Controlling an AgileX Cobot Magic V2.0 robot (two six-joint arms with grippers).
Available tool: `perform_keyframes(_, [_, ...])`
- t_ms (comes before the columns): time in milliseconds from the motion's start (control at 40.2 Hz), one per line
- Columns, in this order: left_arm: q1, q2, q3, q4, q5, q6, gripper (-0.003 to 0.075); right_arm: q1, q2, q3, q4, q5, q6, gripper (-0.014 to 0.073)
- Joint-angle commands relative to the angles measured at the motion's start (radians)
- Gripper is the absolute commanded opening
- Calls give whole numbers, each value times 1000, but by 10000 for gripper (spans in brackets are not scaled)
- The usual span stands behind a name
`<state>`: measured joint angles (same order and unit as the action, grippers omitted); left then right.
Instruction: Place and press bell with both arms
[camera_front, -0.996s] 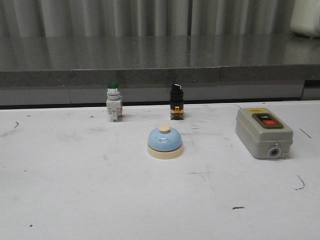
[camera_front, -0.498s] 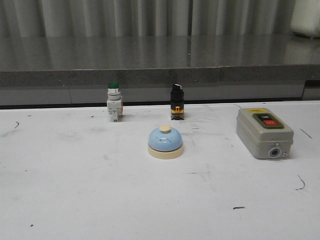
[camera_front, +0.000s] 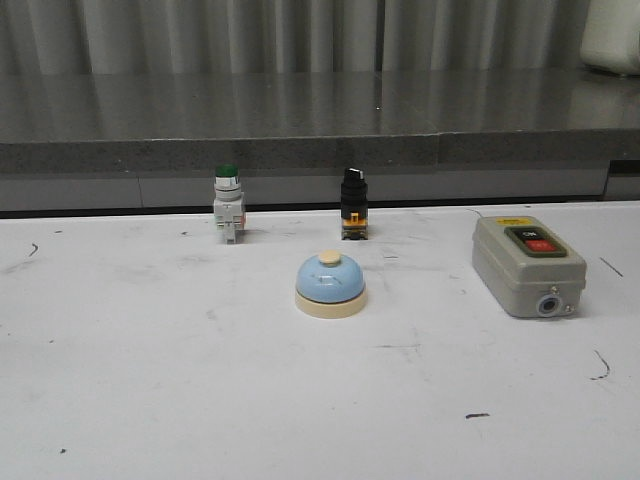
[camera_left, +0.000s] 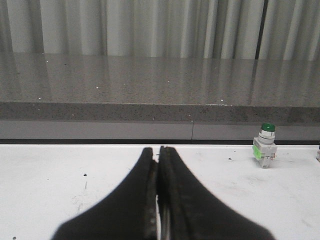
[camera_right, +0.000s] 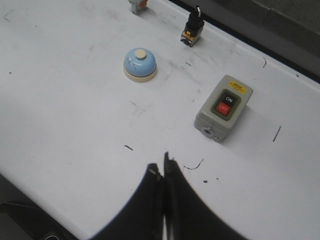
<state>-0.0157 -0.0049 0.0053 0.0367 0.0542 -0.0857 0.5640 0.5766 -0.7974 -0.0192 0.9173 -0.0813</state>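
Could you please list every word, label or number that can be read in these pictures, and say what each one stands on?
"ON": white letters on the black upper button of the grey switch box.
Red lower button of that box: it bears small lettering, too blurred to read.
Yellow sticker at the far end of the box's lid: it carries print, too small to read.
The bell, the green-capped push button and the black selector switch show no readable text.
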Motion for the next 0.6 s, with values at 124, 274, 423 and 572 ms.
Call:
perform_keyframes(124, [3,-18,24,0,-83,-2,-20,-17,-21,-1,-16,-72,-3,-69])
perform_keyframes(274, [3,-18,24,0,-83,-2,-20,-176,-131,164,-21,-318,-8,-69])
perform_keyframes(423, [3,-18,24,0,-83,-2,-20,-330,-301,392,-21,-595,-8,-69])
perform_keyframes(572, [3,-18,24,0,-83,-2,-20,-419,-475,597,-20,-783,-8,-69])
